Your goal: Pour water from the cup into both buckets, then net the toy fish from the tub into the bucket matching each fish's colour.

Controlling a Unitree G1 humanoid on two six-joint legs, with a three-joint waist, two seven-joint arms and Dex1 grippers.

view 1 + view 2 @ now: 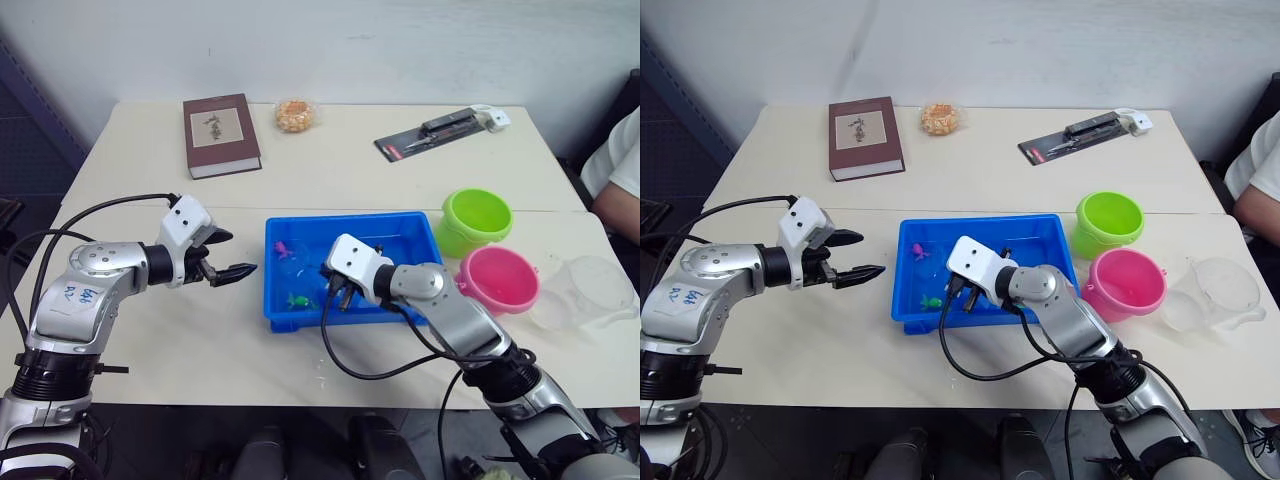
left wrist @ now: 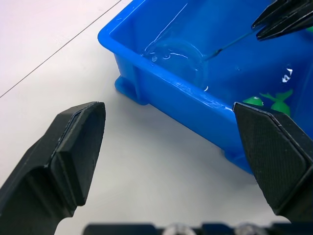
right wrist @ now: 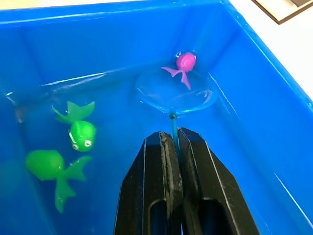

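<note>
— What sits on the pale surface [image 1: 300,170]?

— A shallow blue tub [image 1: 352,312] lies near the middle. To its right stand two small buckets, the lime green bucket [image 1: 474,222] farther back and the pink bucket [image 1: 497,279] just in front of it and nearly touching it. A clear cup [image 1: 598,291] lies beside the pink one, at the right edge.

— And the robot's arms?

— The right gripper [image 3: 172,147] reaches into the tub, its two black fingers pressed together on the thin handle of the net [image 3: 175,93]. The net's round blue hoop rests in the water by the tub's left wall. A pink fish [image 3: 182,65] lies at the hoop's far rim, its tail over the mesh (whether it is truly inside the net, I cannot tell). Two green fish [image 3: 78,128] float near each other toward the tub's front part.

— The left arm?

— The left gripper [image 1: 225,255] hovers over bare surface just left of the tub, fingers spread wide and holding nothing.

— Anything else?

— At the back, a brown book [image 1: 220,134], a small wrapped snack [image 1: 295,114] and a carded tool pack [image 1: 440,132]. A person's white sleeve [image 1: 620,165] shows at the far right.
</note>
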